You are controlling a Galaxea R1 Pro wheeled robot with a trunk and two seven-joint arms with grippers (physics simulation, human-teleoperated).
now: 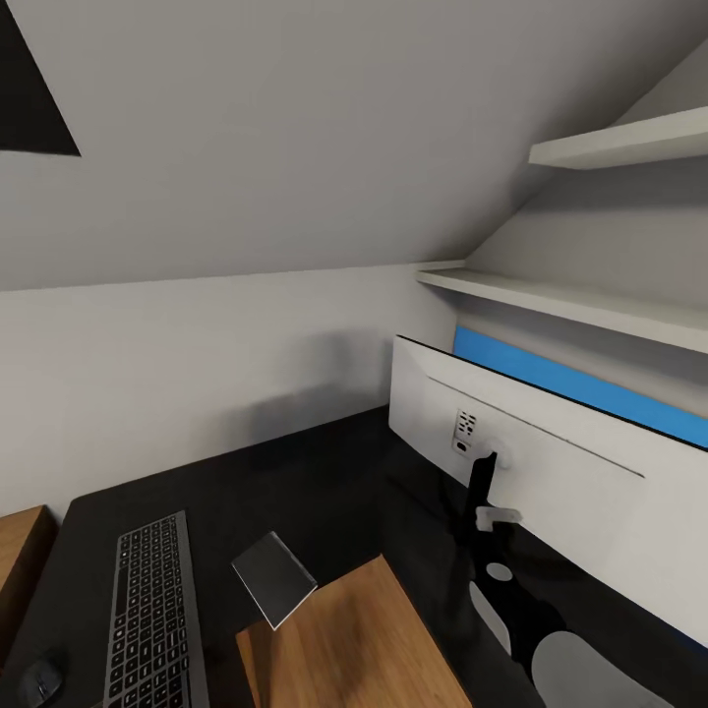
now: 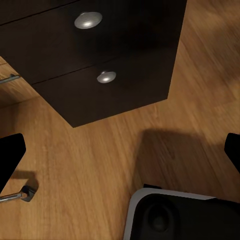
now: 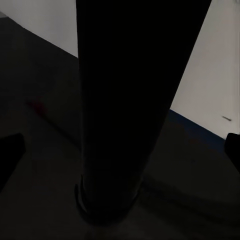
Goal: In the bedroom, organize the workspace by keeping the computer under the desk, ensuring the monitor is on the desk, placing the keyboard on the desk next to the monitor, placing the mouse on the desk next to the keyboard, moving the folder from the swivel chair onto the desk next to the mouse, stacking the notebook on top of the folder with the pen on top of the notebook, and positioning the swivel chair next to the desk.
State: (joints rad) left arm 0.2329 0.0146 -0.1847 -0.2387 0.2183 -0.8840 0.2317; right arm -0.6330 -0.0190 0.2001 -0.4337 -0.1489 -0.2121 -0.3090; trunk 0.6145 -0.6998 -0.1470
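The monitor (image 1: 551, 462) stands on the black desk (image 1: 324, 472) with its pale back toward me. Its black stand arm (image 3: 135, 100) fills the middle of the right wrist view. My right gripper (image 3: 120, 150) is open, one fingertip on each side of that arm; in the head view it sits low on the stand (image 1: 487, 513). The keyboard (image 1: 152, 619) lies on the desk at the near left, with the mouse (image 1: 34, 678) just left of it. A bright blue strip (image 1: 580, 383) shows behind the monitor's top edge; I cannot tell what it is. My left gripper (image 2: 120, 150) hangs open over the floor.
A small grey slab (image 1: 273, 578) sits tilted beside a wood surface (image 1: 344, 639). Two white shelves (image 1: 590, 305) jut from the right wall under a sloped ceiling. The black drawer unit (image 2: 100, 75) with silver knobs stands on the wood floor, with a chrome chair leg (image 2: 17, 195) nearby.
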